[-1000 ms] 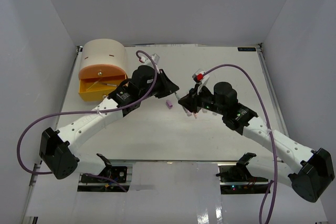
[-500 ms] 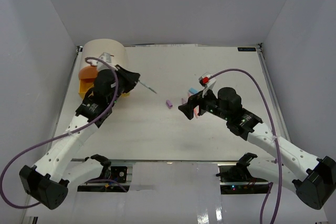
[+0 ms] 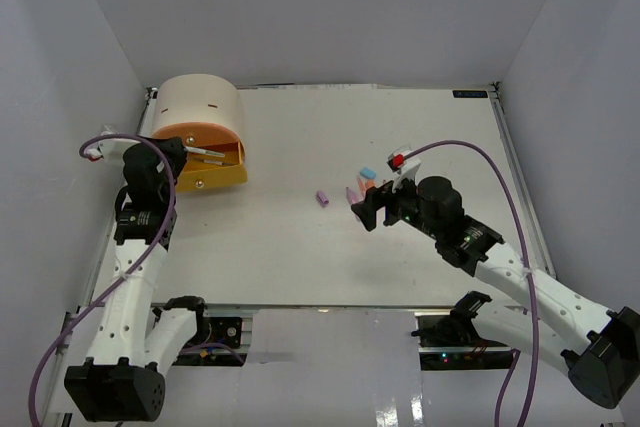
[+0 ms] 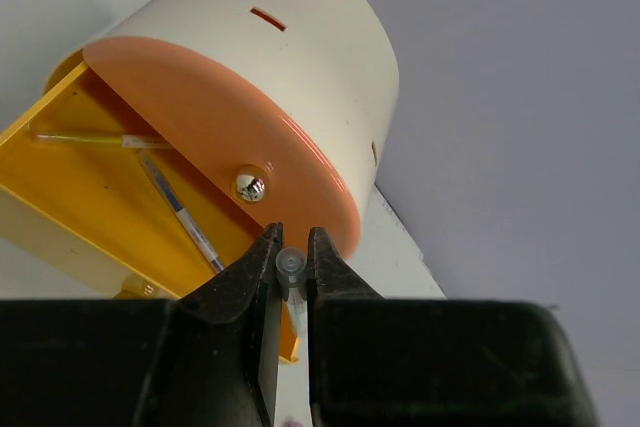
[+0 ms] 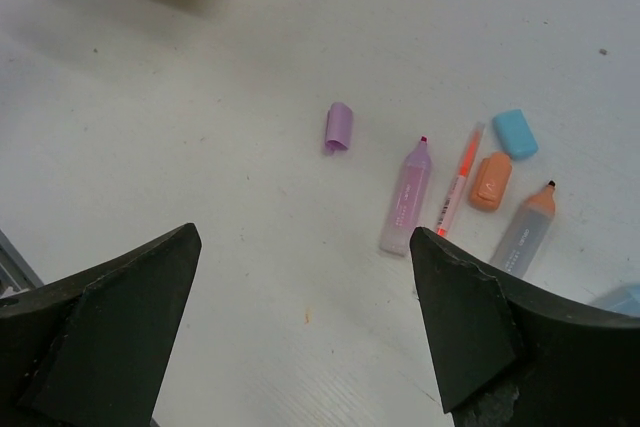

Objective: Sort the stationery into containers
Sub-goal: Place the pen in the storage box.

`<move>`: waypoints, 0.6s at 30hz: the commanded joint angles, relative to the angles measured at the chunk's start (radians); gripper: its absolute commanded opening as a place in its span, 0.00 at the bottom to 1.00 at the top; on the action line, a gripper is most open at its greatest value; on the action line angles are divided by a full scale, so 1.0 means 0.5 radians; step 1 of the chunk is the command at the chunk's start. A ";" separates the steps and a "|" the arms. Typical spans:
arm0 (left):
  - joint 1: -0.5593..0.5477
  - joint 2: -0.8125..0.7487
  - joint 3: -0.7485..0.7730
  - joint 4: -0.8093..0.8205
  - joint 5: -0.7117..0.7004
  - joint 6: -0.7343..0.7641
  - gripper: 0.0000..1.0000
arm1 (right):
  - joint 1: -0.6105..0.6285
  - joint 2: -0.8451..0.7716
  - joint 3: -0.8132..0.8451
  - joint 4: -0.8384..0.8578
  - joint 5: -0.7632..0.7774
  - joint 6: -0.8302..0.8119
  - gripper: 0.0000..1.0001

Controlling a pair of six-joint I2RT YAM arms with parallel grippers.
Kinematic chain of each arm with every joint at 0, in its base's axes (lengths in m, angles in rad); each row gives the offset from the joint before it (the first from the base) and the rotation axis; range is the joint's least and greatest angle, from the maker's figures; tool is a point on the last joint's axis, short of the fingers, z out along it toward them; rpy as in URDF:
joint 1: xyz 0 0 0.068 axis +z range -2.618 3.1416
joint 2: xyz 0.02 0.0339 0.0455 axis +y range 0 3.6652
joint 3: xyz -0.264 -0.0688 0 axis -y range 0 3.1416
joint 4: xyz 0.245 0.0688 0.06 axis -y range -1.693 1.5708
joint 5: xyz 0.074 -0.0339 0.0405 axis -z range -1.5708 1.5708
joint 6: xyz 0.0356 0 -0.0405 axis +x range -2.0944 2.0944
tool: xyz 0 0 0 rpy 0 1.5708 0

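Now the left gripper (image 4: 294, 239) sits close in front of the beige cabinet (image 4: 300, 37). Its fingers are pinched tight on a thin pen (image 4: 290, 267), whose clear end shows between them. A second ago this arm was stretched out to the middle of the table, and half a second ago it was swinging back with the pen sticking out. It has since drawn in to the left side, and in the top view the gripper (image 3: 176, 153) is at the left end of the open yellow drawer (image 3: 215, 177). Just ahead of and above the fingertips is the peach-orange drawer front (image 4: 200, 117) with its round knob (image 4: 250, 184). Ahead and to their left the yellow drawer lies pulled out, with a yellow-green pen (image 4: 90, 139) and a grey pen (image 4: 180, 212) on its floor.

The right gripper (image 3: 368, 211), nearly shut a second ago, now stands wide open and holds nothing, hovering over the white table (image 3: 300, 257). It has pulled back a little toward its base, so the pieces it covered now show. Ahead of its spread fingers (image 5: 120, 317) lies the purple marker cap, in the same spot as before. Farther toward the right-hand finger lie a purple highlighter (image 5: 405, 197), a thin orange-red pen (image 5: 458, 179), an orange marker cap, a blue marker cap and a grey marker (image 5: 528, 229) with an orange tip. They lie close together, and none touches the gripper.
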 commanded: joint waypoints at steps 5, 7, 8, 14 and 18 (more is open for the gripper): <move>0.127 0.168 -0.035 0.156 0.055 -0.061 0.17 | 0.009 -0.073 -0.039 0.022 0.138 -0.040 0.91; 0.139 0.211 -0.045 0.175 0.055 -0.046 0.21 | 0.009 -0.064 -0.042 -0.040 0.154 -0.046 0.91; 0.148 0.226 -0.048 0.172 0.055 -0.034 0.26 | 0.009 -0.058 -0.042 -0.049 0.166 -0.043 0.91; 0.200 0.340 -0.060 0.181 0.065 0.040 0.50 | 0.009 -0.012 -0.048 -0.058 0.215 -0.052 0.91; 0.234 0.398 -0.054 0.159 0.074 0.083 0.67 | 0.012 0.089 0.022 -0.180 0.341 -0.037 0.92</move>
